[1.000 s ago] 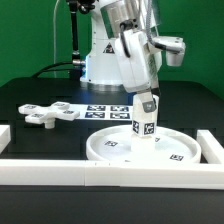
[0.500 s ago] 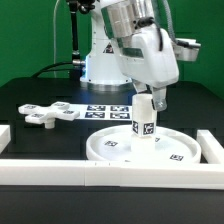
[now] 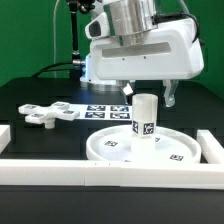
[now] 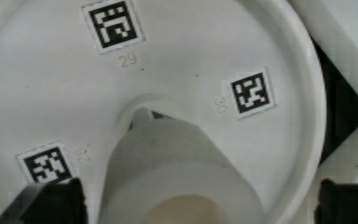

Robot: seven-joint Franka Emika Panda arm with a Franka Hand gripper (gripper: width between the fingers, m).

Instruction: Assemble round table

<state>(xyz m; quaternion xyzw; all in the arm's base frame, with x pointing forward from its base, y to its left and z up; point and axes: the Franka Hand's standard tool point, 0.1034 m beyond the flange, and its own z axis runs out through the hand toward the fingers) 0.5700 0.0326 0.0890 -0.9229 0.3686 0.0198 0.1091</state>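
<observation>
White leg (image 3: 146, 118) released, upright at centre of the round disc (image 3: 112, 152); tool (image 3: 149, 93) spread wide, still at the leg's top. Leaves the cross-shaped foot piece (image 3: 45, 113) as likely next fetch.

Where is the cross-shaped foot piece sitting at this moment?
The cross-shaped foot piece lies flat on the black table at the exterior view's left, next to the marker board and apart from the round disc.

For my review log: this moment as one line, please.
hand: open, over leg | leg: upright on disc | foot: lying apart, exterior view's left
</observation>
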